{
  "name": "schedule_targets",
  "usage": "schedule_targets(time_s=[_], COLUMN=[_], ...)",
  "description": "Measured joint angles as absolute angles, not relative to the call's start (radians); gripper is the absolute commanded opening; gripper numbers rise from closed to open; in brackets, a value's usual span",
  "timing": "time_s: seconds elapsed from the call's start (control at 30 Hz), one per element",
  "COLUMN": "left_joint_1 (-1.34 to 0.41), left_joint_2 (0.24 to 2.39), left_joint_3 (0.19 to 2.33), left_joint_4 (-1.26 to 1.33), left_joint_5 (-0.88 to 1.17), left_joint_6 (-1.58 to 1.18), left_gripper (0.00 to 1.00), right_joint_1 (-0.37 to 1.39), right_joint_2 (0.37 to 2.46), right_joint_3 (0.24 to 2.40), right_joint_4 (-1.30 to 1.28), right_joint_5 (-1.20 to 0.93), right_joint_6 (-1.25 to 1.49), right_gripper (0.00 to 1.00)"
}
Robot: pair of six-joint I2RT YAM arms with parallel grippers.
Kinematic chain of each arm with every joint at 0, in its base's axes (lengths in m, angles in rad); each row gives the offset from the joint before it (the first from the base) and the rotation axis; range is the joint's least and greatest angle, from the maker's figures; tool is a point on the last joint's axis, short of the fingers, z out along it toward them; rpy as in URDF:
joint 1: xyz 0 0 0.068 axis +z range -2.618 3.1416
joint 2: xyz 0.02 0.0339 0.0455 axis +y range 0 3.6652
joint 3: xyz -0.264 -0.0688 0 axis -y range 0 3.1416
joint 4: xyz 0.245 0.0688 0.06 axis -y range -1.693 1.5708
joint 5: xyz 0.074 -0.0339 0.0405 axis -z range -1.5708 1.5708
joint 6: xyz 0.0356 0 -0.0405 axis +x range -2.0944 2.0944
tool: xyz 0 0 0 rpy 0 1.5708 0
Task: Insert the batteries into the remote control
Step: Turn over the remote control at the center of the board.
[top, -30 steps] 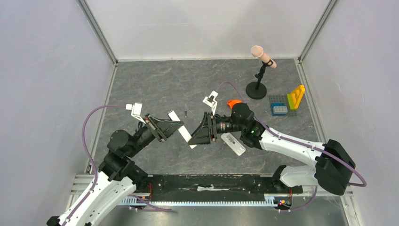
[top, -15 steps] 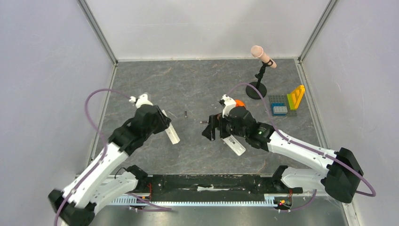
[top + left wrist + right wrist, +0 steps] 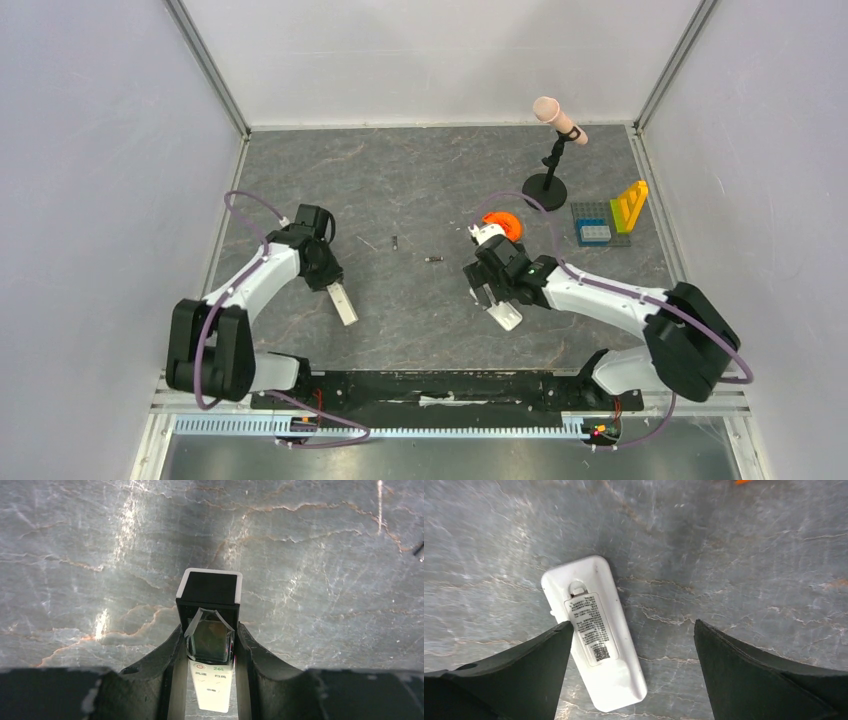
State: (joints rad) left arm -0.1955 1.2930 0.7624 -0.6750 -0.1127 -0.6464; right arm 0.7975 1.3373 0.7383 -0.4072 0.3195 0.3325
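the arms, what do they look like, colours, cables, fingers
Both the left arm and right arm have white links and black joints, with a purple cable looping along each. The fingers are matte black, broad and tapering.

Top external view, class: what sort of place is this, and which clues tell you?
Likely a robotics lab test cell: two robot arms bolted to a grey table, plain white walls on metal framing, and props like a toy microphone.
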Motion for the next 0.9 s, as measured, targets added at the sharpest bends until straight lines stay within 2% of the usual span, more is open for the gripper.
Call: schedule_targets(time_s=[0.1, 0.2, 0.33, 0.43, 0.53, 0.73, 0.9], left_joint_1=[-0.160, -0.140, -0.132, -0.131, -0.130, -0.130, -0.130], left_joint_2=[1.378, 1.447, 1.494, 1.519, 1.541, 1.551, 1.547], left_joint_3=[0.789, 0.838, 0.892, 0.908, 0.908, 0.910, 0.910], left_joint_4=[-0.670, -0.669, -0.666, -0.662, -0.665, -0.667, -0.676], left_joint_5=[-0.066, -0.043, -0.047, -0.054, -0.064, -0.097, -0.128], left_joint_6=[-0.625, -0.608, -0.576, -0.559, -0.551, -0.544, -0.544], left_gripper=[0.04, 0.16, 0.25, 0.37, 0.43, 0.60, 0.64], right_joint_1=[0.783, 0.774, 0.751, 0.735, 0.723, 0.714, 0.710], right_joint_2=[1.402, 1.441, 1.491, 1.494, 1.497, 1.495, 1.480], right_joint_3=[0.742, 0.757, 0.761, 0.762, 0.762, 0.761, 0.747], right_joint_4=[-0.395, -0.381, -0.369, -0.364, -0.361, -0.361, -0.353], right_joint_5=[0.276, 0.224, 0.202, 0.175, 0.154, 0.143, 0.135], right_joint_6=[0.303, 0.288, 0.272, 0.269, 0.266, 0.263, 0.260], right_gripper=[0.90, 0.87, 0.80, 0.79, 0.79, 0.87, 0.86])
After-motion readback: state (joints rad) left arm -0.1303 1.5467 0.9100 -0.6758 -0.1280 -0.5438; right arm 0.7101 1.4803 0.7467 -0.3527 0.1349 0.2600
